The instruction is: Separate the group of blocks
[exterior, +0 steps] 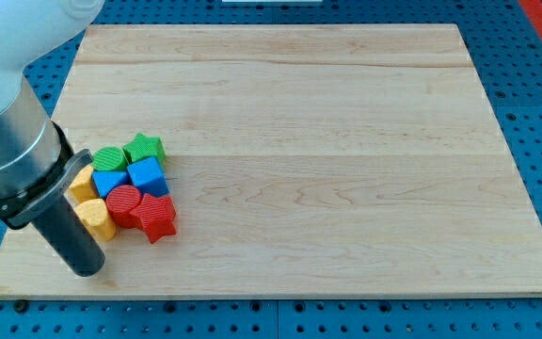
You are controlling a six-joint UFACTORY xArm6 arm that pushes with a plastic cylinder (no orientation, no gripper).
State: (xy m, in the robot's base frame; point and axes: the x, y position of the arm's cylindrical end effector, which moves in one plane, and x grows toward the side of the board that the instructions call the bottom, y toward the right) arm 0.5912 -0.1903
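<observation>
While my tip (87, 268) rests on the wooden board (346, 188) near its lower-left corner, the rod reaches up toward the view's upper left and hides part of the yellow blocks. It has no jaws and holds nothing. Just behind the tip lies a yellow heart-like block (97, 218), then the red round block (122, 201) and red star (156, 217). Behind them sit a second yellow block (83, 182), two blue blocks (111, 181) (147, 175), a green round block (111, 157) and a green star (144, 147). The touching cluster runs bottom to top.

my tip (88, 269) rests low at the view's left, rod upright.
</observation>
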